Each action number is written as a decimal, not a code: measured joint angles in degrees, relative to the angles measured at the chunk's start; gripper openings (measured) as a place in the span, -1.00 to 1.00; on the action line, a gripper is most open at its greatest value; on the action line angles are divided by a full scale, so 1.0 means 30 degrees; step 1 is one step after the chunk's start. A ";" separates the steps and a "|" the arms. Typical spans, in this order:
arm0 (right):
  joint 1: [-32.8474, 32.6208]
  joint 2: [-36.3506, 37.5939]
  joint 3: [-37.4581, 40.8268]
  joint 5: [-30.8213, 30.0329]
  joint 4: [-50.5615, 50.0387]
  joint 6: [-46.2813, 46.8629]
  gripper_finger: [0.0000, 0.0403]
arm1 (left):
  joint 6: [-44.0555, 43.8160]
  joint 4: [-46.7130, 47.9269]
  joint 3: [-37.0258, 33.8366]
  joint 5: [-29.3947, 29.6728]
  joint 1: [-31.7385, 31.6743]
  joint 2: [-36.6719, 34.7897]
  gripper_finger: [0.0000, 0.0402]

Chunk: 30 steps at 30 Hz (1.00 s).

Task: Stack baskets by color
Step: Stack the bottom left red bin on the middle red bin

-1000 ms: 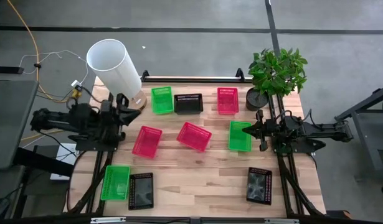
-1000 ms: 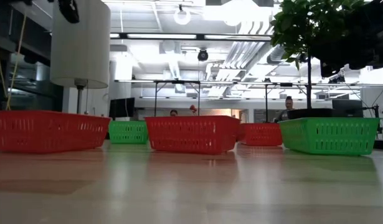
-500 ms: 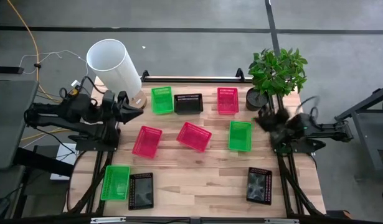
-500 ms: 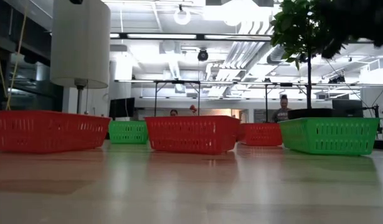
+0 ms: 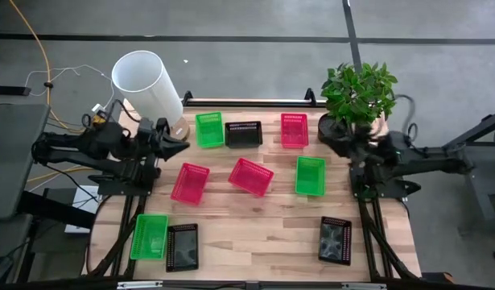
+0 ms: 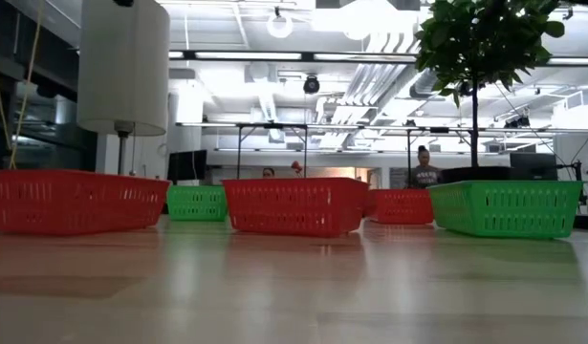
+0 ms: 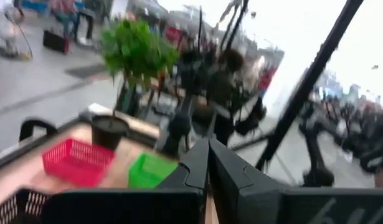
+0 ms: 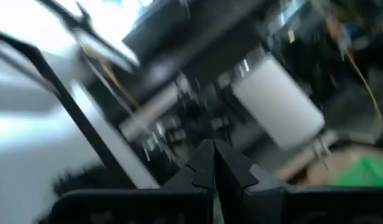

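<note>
Several small mesh baskets lie scattered on the wooden table. The three green ones (image 5: 208,129) (image 5: 310,176) (image 5: 149,236), the three pink ones (image 5: 294,130) (image 5: 190,183) (image 5: 251,176) and the three black ones (image 5: 243,134) (image 5: 182,246) (image 5: 335,240) each rest flat on their bottoms, and none is stacked. My left gripper (image 5: 183,146) hovers shut at the table's left side, above the gap between the far green basket and a pink one. My right gripper (image 5: 329,139) hovers shut at the right side, beside the plant pot. Each wrist view shows its own fingertips together, the left (image 7: 208,142) and the right (image 8: 213,143).
A tall white cylinder (image 5: 146,83) stands at the far left corner of the table. A potted plant (image 5: 358,95) stands at the far right corner, close to my right arm. In the low view a person (image 6: 424,168) stands in the room beyond the table.
Both arms have moved. My right gripper has risen from beside the right green basket, moved toward the far edge near the plant pot and rolled. My left gripper has risen a little and rolled slightly. Both stay shut. No basket has moved.
</note>
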State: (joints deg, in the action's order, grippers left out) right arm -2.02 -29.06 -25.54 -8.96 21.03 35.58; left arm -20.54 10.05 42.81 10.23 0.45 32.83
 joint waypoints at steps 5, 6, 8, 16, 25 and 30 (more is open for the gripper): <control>-0.0007 -0.4063 -0.4032 0.2322 -0.5713 0.0179 -1.00 | -0.0644 0.3335 0.0000 -0.1408 0.0007 0.0002 -1.00; -0.0007 -0.4763 -0.4826 0.2805 -0.6680 0.0173 -1.00 | -0.0788 0.4009 0.0000 -0.1610 0.0007 0.0002 -1.00; -0.0007 -0.5890 -0.6296 0.3629 -0.8527 0.0140 -1.00 | -0.0935 0.5234 0.0000 -0.2153 0.0007 0.0009 -1.00; -0.0007 -0.8719 -1.1016 0.6374 -1.5509 -0.0293 -1.00 | 0.0149 0.8252 0.0000 -0.2699 0.0007 0.0199 -1.00; -0.0522 -0.9697 -1.3107 0.5962 -1.9259 0.0206 -1.00 | 0.1054 0.9249 0.0000 -0.2376 0.0007 0.0257 -1.00; -0.1240 -0.9697 -1.3107 0.4966 -1.9981 0.0942 -1.00 | -0.2155 1.2299 0.0000 -0.1580 -0.0022 0.0712 -0.88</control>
State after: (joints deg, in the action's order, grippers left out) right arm -5.74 -58.15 -64.86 5.94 -38.92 38.40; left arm -27.00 46.95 42.81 5.49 0.38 34.97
